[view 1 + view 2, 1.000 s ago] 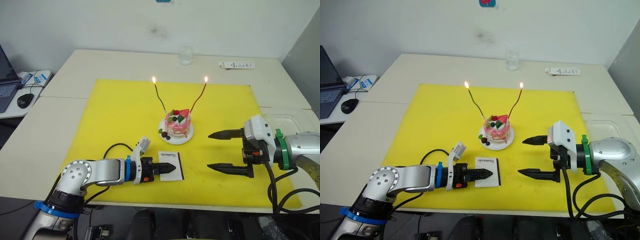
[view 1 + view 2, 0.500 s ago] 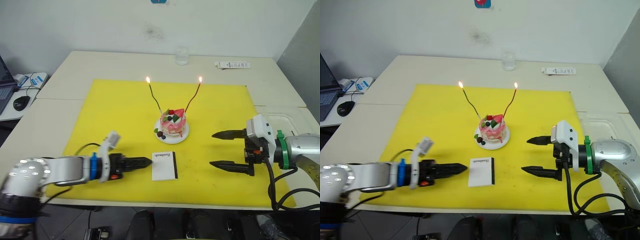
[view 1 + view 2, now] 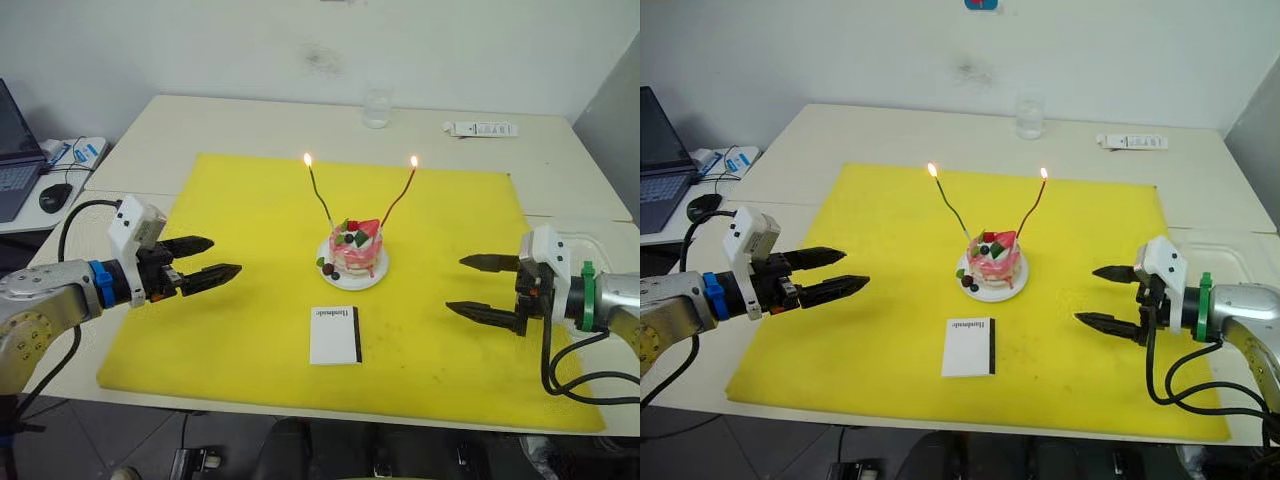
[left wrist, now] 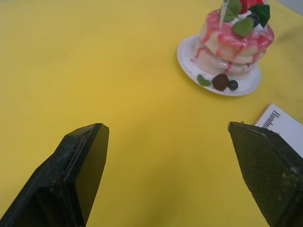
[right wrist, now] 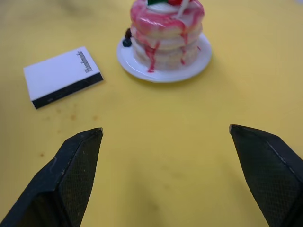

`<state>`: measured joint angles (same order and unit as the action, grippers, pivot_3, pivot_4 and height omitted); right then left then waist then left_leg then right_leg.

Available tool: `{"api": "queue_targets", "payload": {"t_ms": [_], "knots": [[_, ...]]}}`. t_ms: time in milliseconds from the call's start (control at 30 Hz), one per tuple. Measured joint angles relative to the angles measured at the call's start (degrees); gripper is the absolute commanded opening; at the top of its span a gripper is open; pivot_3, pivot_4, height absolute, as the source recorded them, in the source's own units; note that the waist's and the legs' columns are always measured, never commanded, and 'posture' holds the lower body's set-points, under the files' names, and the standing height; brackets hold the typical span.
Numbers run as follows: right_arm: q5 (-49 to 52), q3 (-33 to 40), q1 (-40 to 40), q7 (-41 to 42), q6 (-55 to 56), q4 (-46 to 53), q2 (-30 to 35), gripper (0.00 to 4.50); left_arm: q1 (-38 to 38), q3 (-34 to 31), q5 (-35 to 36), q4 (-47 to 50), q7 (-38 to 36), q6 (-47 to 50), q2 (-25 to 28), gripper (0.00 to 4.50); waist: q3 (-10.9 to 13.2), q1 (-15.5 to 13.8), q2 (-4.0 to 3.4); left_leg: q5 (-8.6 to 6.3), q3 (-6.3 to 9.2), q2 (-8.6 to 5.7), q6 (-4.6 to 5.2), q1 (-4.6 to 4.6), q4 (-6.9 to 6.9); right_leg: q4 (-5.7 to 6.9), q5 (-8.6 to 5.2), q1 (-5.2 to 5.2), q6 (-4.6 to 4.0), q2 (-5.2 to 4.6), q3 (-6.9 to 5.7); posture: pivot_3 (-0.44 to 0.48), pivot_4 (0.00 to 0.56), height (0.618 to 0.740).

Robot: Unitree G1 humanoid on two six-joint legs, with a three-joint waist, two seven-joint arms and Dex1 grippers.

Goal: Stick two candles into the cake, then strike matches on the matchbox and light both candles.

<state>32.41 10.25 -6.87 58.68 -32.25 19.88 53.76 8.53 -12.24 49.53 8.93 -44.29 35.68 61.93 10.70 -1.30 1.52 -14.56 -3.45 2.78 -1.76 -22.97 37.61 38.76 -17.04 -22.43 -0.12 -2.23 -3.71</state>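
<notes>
With both thin wavy candles, green (image 3: 320, 196) and dark red (image 3: 398, 200), alight in the small pink-and-white cake (image 3: 355, 247) at mat centre | flat white matchbox (image 3: 335, 334) lay just nearer | left gripper (image 3: 213, 258) and right gripper (image 3: 474, 285) spread, empty, well apart either side | advice: withdraw outward, avoid flames.
</notes>
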Motion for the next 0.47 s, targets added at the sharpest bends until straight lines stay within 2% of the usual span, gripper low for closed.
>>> {"api": "queue_targets", "payload": {"t_ms": [200, 467], "knots": [[-1.1, 2.1, 1.8, -1.3, 0.6, -0.1, 0.0, 4.5, 0.5, 1.4, -10.3, -4.0, -2.5, -5.7, -3.8, 4.46, 0.0, 0.0, 0.0, 0.0, -0.02, -0.02, 0.0, 0.01, -0.03, 0.03, 0.0, -0.01, 0.01, -0.02, 0.0, 0.0, 0.15, 0.74], [-1.0, 2.2, 1.7, -2.4, 0.3, 0.0, -0.5, 4.5, 3.1, 1.6, -14.6, -5.1, -6.0, -6.2, -5.3, 4.46, 0.0, 0.1, 0.0, 0.0, 0.0, -0.01, 0.0, 0.04, -0.02, 0.12, 0.0, -0.01, 0.02, -0.02, -0.02, 0.0, 0.15, 0.74]]}}
